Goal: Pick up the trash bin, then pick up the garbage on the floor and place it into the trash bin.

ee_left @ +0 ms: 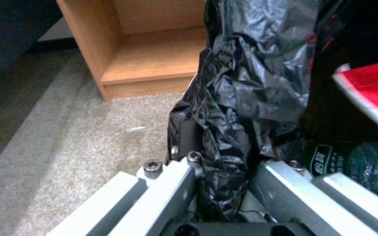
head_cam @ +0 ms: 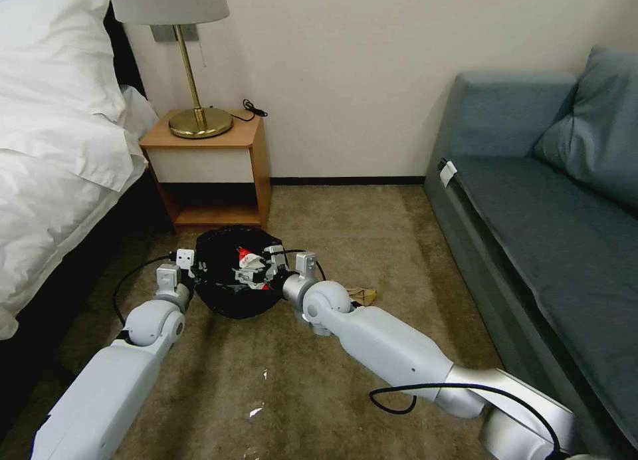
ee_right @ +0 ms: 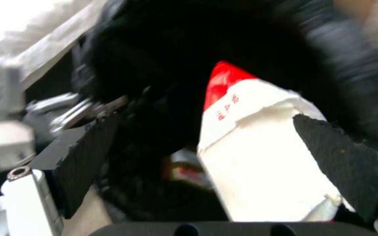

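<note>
Red-and-white packet [ee_right: 259, 154] is seen against one pad of the right gripper [head_cam: 256, 272], jaws spread wide, over the trash bin [head_cam: 222, 294] mouth; release is judged under way. Bin rim and liner are pinched by the clamped left gripper [ee_left: 224, 183], bin in front of the nightstand [head_cam: 212, 174]. A green-label bottle [ee_left: 329, 160] is already inside the bin. Brown paper [head_cam: 362, 294] is left on the carpet just right of the bin; task is judged partly done.

Head view high, facing down-forward; both wrist views close (sharing trash bin [head_cam: 234, 280]).
</note>
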Available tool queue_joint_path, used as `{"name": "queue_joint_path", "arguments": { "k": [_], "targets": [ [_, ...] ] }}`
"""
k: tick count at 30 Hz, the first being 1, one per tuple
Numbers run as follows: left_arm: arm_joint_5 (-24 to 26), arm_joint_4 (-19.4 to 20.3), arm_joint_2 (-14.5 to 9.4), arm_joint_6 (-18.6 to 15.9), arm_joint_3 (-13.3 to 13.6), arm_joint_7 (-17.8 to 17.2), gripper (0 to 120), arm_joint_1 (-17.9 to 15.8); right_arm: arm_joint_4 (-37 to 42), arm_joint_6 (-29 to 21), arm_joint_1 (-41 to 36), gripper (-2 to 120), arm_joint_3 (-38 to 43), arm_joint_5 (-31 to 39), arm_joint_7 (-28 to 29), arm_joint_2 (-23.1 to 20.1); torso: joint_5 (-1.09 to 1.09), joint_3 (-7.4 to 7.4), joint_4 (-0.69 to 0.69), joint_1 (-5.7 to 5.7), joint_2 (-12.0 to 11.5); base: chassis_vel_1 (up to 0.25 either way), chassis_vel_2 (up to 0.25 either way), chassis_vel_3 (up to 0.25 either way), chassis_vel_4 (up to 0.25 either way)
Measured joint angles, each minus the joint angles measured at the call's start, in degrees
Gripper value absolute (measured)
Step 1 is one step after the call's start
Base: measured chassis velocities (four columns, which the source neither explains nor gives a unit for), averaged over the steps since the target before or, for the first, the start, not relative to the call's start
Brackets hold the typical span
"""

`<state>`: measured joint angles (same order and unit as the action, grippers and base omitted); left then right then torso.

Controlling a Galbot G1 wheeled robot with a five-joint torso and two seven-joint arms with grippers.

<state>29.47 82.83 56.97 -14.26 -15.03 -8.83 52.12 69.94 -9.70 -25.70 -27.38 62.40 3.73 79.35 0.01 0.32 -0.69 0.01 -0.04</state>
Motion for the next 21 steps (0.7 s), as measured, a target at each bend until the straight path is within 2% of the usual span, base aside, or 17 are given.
{"name": "queue_joint_path", "arguments": {
  "k": [5, 6, 8, 9, 21],
  "targets": [
    [-0.22, -0.04, -0.39, 0.11, -1.03, -0.21, 0, 0.64, -3.07, -0.1, 0.4, 100, 2.64, -2.63, -1.55, -1.78, 0.0, 0.0, 0.02, 0.0, 0.0, 0.0, 0.0, 0.0, 0.0],
    [-0.19, 0.09, -0.61, 0.13, -1.31, 0.1, 0, 0.87, -4.25, -0.15, 0.43, 100, 3.4, -3.52, -2.28, -2.52, 0.02, 0.0, -0.02, 0.0, 0.0, 0.0, 0.0, 0.0, 0.0],
    [-0.21, 0.16, -0.63, 0.12, -1.51, 0.04, 0, 1.12, -4.9, -0.18, 0.27, 100, 3.71, -3.89, -2.83, -2.97, 0.0, 0.01, 0.01, 0.0, 0.0, 0.0, 0.0, 0.0, 0.0],
    [-0.2, 0.17, -0.68, 0.12, -1.79, 0.08, 0, 1.33, -5.23, -0.24, -0.05, 100, 4.07, -4.06, -3.07, -3.53, 0.0, 0.0, -0.03, 0.0, 0.0, 0.0, 0.0, 0.0, 0.0],
    [-0.54, 0.02, -0.72, 0.37, -2.56, 0.43, 0, 2.21, -4.97, -0.21, -1.71, 100, 5.43, -4.82, -3.74, -4.36, 0.0, 0.0, 0.0, 0.0, 0.0, 0.0, 0.0, 0.0, 0.0]
  ]
}}
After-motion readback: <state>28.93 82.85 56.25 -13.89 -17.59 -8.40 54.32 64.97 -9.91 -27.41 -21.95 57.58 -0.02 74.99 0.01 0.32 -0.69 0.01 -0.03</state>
